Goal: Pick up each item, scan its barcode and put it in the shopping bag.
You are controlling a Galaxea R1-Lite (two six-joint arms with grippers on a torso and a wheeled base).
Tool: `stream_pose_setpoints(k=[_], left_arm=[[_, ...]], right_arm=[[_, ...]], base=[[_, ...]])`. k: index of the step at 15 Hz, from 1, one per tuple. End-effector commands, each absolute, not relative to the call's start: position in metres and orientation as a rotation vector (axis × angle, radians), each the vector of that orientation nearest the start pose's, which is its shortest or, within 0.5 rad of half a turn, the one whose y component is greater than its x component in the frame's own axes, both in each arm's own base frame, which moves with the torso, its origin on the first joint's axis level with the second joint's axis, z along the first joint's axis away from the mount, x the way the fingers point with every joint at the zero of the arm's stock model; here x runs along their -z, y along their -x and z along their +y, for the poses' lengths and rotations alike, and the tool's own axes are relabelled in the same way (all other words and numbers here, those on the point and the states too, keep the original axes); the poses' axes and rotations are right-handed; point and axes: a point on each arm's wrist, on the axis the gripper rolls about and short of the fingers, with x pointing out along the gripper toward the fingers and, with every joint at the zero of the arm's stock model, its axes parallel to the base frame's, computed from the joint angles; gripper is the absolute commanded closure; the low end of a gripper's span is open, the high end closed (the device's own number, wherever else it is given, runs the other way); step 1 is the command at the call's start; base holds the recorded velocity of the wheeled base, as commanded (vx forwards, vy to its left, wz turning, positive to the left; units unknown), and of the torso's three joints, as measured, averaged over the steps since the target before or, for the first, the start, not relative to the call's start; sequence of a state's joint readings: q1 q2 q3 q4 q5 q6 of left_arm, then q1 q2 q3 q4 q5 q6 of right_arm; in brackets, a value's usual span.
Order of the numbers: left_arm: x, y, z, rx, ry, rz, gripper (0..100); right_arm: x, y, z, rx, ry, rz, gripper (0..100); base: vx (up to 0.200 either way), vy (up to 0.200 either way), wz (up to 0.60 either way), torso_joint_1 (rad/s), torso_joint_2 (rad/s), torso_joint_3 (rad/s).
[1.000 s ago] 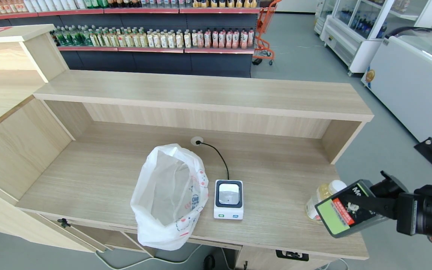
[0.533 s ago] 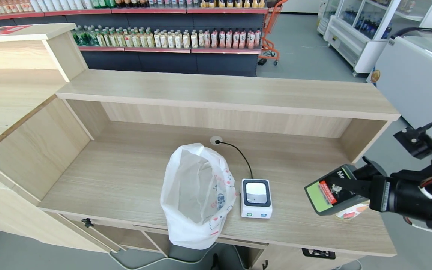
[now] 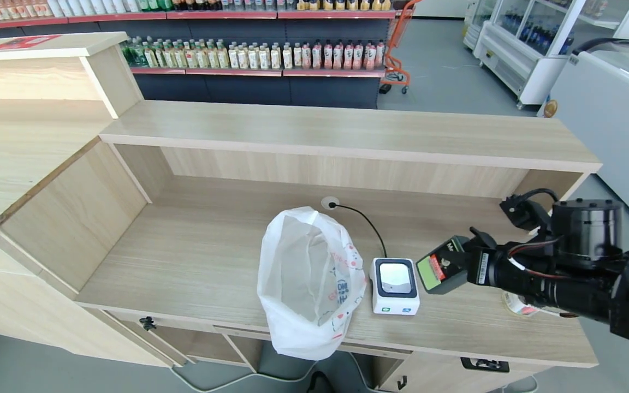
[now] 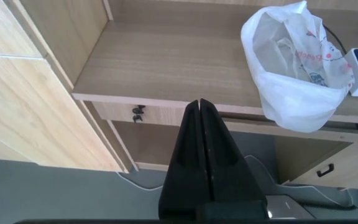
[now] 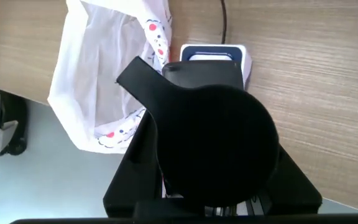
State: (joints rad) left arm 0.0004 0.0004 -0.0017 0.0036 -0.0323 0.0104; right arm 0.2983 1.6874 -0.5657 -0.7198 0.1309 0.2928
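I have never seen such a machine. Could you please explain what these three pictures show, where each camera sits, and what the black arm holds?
This is a two-armed robot at a shop counter. The overview picture comes from a camera on its head, looking down. There the right gripper holds a dark package with a green and red label, close to the right of the white scanner. An open white shopping bag stands on the scanner's other side. The other two pictures come from cameras on the wrists. The left gripper is shut and empty, out in front of the counter.
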Motion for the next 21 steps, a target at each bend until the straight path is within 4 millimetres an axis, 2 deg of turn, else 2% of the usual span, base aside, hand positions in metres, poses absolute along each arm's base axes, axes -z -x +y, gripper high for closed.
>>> stream_pose_setpoints(k=[1,9,15,18,21], left_arm=[[-0.076,0.023,-0.001,0.031,-0.011,0.003,100],[-0.076,0.023,-0.001,0.031,-0.009,0.003,100],[-0.076,0.023,-0.001,0.032,-0.009,0.003,100],[-0.076,0.023,-0.001,0.031,-0.011,0.003,100],[-0.075,0.023,-0.001,0.031,-0.009,0.004,100]], right_arm=[[-0.096,-0.286,0.092,-0.346,-0.233,0.538,100],[-0.082,-0.326,0.11,-0.372,-0.233,0.523,100],[-0.077,-0.338,0.127,-0.411,-0.227,0.518,100],[-0.073,-0.348,0.144,-0.447,-0.218,0.508,100],[-0.068,-0.348,0.149,-0.448,-0.21,0.521,100]], base=[[0.0,0.0,0.0,0.0,0.0,0.0],[0.0,0.0,0.0,0.0,0.0,0.0],[0.0,0.0,0.0,0.0,0.0,0.0],[0.0,0.0,0.0,0.0,0.0,0.0],[0.0,0.0,0.0,0.0,0.0,0.0]])
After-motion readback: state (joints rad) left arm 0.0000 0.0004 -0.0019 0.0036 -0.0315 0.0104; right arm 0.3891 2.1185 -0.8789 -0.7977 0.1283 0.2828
